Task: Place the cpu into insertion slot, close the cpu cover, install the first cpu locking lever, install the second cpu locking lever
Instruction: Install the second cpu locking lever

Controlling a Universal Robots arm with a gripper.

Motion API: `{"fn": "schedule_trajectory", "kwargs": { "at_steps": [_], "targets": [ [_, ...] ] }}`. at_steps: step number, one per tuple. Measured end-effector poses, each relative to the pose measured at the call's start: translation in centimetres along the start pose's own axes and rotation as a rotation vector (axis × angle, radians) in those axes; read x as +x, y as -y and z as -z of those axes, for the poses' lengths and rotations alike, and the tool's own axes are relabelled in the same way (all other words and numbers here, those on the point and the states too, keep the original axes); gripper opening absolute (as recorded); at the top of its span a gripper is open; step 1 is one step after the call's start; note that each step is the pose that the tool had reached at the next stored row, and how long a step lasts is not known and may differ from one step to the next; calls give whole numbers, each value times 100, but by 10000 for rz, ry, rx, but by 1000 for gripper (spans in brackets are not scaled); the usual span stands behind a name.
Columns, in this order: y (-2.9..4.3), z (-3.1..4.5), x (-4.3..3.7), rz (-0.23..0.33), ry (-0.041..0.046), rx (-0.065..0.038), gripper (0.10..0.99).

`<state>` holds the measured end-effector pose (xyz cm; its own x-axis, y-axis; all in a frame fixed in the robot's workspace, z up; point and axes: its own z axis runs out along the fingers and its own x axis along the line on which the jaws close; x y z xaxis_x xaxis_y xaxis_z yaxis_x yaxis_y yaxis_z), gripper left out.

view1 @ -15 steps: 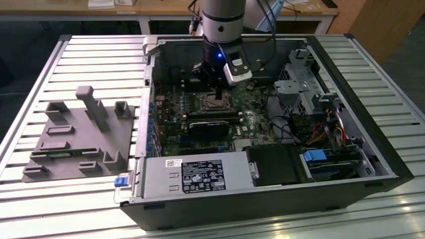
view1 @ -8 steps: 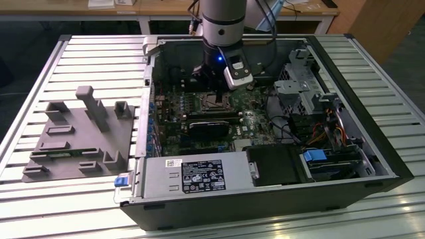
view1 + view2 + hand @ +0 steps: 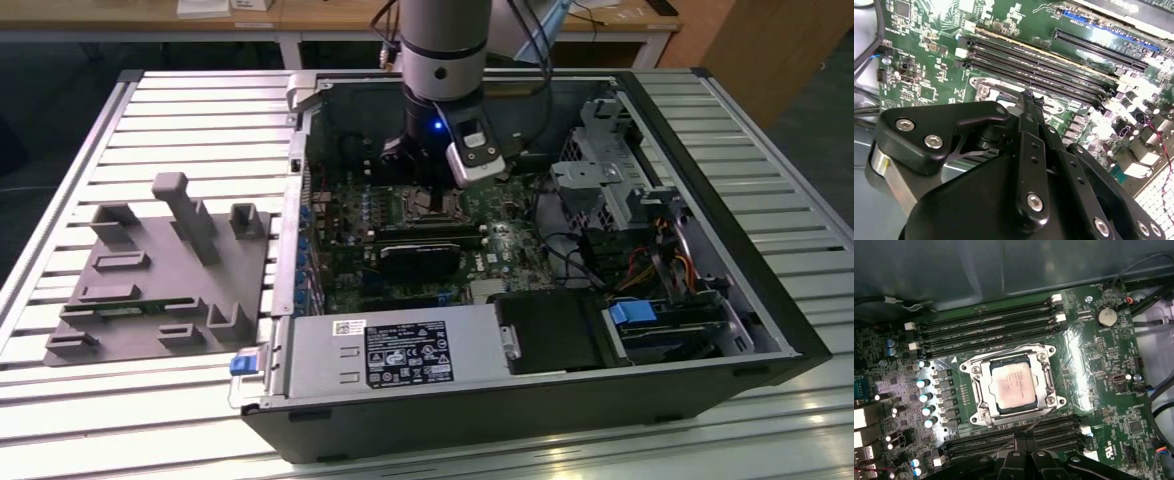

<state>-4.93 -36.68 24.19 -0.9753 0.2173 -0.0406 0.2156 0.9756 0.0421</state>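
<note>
Gripper [image 3: 1024,447] linkage sits closest to you in both wrist views; its fingers are pressed together. Locate the cpu [image 3: 1013,388] seated in the insertion slot [image 3: 985,416] mid-board, with the cpu cover [image 3: 1041,383] lowered around it, between the memory slots [image 3: 989,330].

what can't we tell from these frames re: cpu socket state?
- Locking levers: in the first wrist view the cpu sits under the cpu cover, but the thin levers are too fine to judge.
- Socket: hidden behind the gripper in the second wrist view.
- Exterior view: socket too small.
</note>
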Motion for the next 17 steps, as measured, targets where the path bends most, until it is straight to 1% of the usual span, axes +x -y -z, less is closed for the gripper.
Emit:
{"fn": "schedule_trajectory", "kwargs": {
  "at_steps": [4, 9, 11, 16, 17],
  "targets": [
    [23, -33, 39, 162, -32, -123, 102],
    [58, -75, 102, 218, -62, -251, 102],
    [68, -86, 113, 219, -67, -283, 102],
    [69, -87, 114, 224, -69, -281, 102],
    [73, -87, 115, 224, -73, -294, 102]
  ]
}}
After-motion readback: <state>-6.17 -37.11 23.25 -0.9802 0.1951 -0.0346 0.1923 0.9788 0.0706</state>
